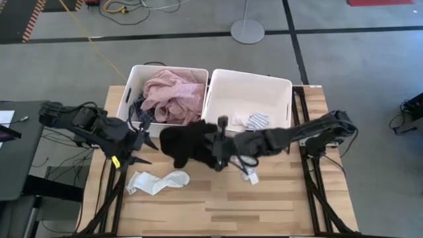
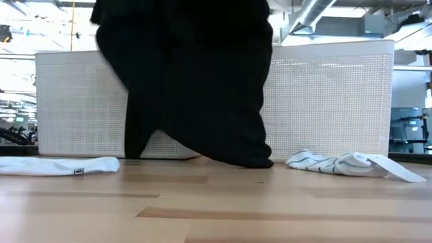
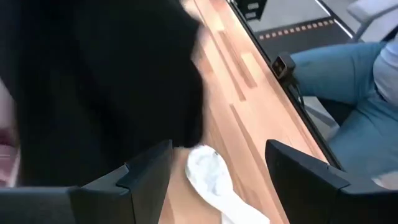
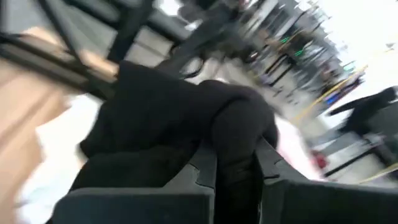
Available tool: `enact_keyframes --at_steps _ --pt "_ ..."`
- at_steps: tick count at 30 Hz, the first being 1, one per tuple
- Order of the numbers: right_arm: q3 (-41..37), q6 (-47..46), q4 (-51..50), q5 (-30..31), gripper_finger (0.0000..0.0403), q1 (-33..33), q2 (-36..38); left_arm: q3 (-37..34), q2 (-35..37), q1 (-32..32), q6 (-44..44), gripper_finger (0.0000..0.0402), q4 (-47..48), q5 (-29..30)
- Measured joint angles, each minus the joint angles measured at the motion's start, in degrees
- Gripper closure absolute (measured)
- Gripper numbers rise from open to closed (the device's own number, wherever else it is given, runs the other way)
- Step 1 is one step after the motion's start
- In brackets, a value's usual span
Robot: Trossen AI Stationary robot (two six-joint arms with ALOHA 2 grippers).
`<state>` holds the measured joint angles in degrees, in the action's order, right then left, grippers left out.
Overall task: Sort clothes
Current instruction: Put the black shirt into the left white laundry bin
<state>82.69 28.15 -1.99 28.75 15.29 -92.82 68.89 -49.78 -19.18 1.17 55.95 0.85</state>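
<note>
A: Where is the black garment (image 1: 185,144)?

B: Hanging over the table's middle, just before the left bin (image 1: 132,86), hem brushing wood. Your right gripper (image 4: 235,163) pinches a fold; the left gripper (image 3: 217,180) waits spread, empty.

A: Advice?

B: Lift higher so the hem clears the rim.

Two white perforated plastic bins (image 1: 277,86) were set side by side, touching, at the far edge of a light wooden slatted tabletop (image 1: 264,208). A round grey stand base (image 1: 248,30) was placed on the grey floor beyond. A dark side table (image 1: 16,165) was positioned left.
</note>
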Motion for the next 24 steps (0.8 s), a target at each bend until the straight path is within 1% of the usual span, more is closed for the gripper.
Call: enact_keyframes --at_steps 4,11,15,18,20,22,24 --pt "5.3 6.3 0.7 -1.4 0.0365 -2.6 0.6 -3.0 -0.2 -1.7 1.6 0.015 -0.5 0.6" --pt "12.2 12.3 1.7 -9.7 0.0365 -7.9 0.6 -8.4 -0.2 -4.3 3.2 0.015 -4.4 1.0" --pt "14.9 12.9 4.5 -16.2 0.0365 -11.7 0.7 -10.5 -0.2 -5.7 4.9 0.015 -4.5 1.1" --pt "15.0 12.9 8.2 -20.5 0.0365 -14.6 0.8 -12.1 -0.1 -6.6 6.7 0.015 -5.3 1.0" --pt "14.9 12.8 10.5 -24.4 0.0365 -16.6 0.6 -13.4 -0.1 -7.4 8.2 0.015 -6.1 1.2" --pt "14.9 11.9 13.7 -28.5 0.0365 -18.6 0.6 -14.3 -0.1 -8.2 9.6 0.015 -6.4 1.2" --pt "14.9 10.5 18.9 -32.0 0.0365 -20.4 -0.2 -15.0 -0.3 -8.7 10.9 0.015 -6.9 1.3"
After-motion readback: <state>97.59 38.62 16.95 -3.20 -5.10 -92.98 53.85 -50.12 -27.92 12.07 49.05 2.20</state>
